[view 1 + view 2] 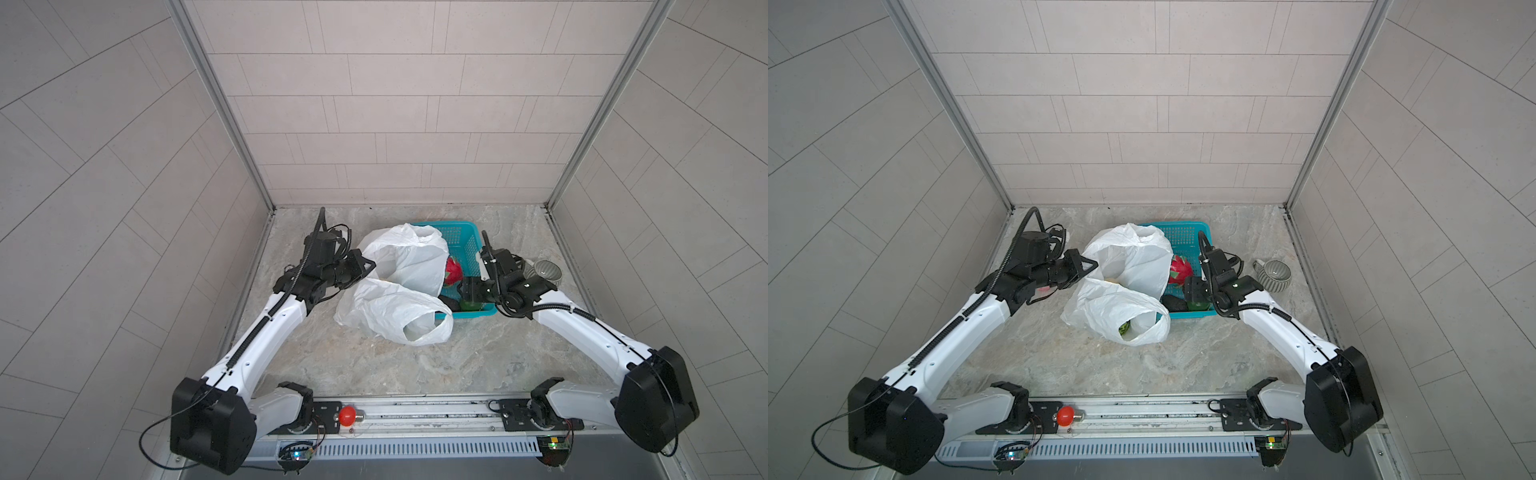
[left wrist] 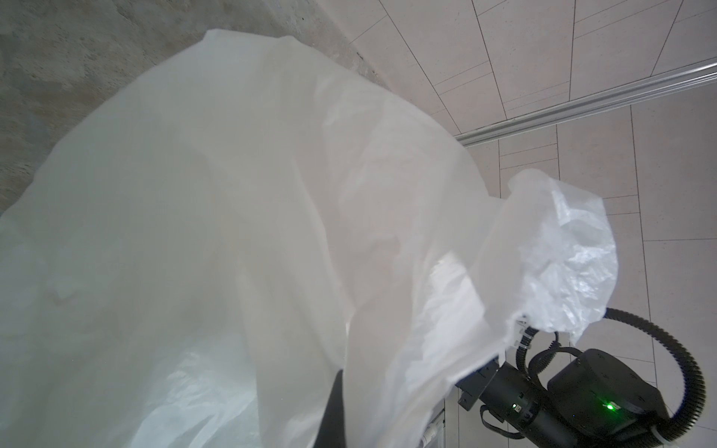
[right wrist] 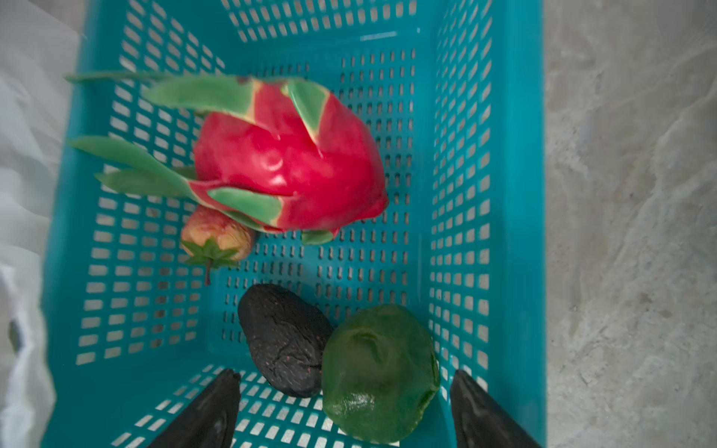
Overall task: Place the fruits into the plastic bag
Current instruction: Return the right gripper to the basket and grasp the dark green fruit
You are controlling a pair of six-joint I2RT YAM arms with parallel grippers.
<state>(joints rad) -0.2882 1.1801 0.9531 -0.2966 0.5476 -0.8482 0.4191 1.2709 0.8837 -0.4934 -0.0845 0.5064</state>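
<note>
The left pincer (image 1: 368,266) clenched the plastic bag (image 1: 411,257); the released right pincer (image 3: 345,374) hung over dragon fruit (image 3: 287,170), avocado (image 3: 285,341) and green fruit (image 3: 380,372), all unbagged in the basket (image 3: 504,194).

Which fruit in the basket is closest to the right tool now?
The glossy green fruit: it sits between the open fingers of the right tool, against the dark avocado. The dragon fruit and strawberry lie farther off.

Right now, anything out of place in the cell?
Yes. A small red bulb with a metal screw base lies on the metal base rail, far from the crinkled white plastic bag. It looks like a stray.
</note>
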